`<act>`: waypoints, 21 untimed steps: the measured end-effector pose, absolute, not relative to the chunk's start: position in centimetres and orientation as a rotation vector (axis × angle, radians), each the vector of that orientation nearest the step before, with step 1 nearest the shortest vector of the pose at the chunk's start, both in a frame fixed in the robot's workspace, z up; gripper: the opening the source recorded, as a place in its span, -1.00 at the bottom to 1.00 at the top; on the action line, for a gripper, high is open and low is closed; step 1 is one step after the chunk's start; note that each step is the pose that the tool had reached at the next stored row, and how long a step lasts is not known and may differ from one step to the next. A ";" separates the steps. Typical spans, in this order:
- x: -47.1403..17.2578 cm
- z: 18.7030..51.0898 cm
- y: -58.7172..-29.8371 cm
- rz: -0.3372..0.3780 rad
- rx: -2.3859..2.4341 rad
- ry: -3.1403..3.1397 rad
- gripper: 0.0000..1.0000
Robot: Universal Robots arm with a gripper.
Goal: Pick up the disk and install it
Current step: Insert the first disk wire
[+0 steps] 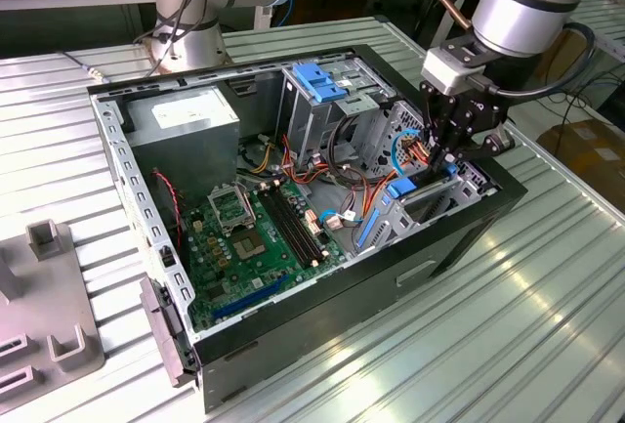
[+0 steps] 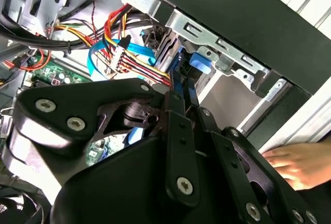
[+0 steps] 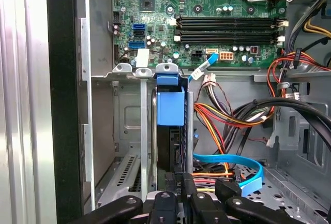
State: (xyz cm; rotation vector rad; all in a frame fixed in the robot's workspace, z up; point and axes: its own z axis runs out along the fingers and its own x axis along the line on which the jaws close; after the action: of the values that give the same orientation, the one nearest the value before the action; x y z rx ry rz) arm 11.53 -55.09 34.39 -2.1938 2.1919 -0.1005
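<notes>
Where end effector (image 1: 446,161) reaches: disk (image 3: 170,111).

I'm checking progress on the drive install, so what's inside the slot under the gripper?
The disk stands on edge in the metal bay, its blue bracket visible. The gripper covers its near end, so full seating cannot be seen.

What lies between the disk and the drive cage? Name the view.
In the first wrist view, red, yellow and black wires and a flat blue cable lie between the disk and the drive cage.
</notes>
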 end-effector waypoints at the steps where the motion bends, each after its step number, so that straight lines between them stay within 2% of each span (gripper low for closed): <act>1: 11.5 34.6 -55.1 -0.100 -2.194 2.192 -0.66; 21: 11.5 34.7 -55.0 -0.101 -2.194 2.192 -0.66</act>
State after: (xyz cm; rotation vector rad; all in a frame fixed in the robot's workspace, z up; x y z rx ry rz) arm 11.54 -54.96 34.73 -2.1940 2.1919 -0.1007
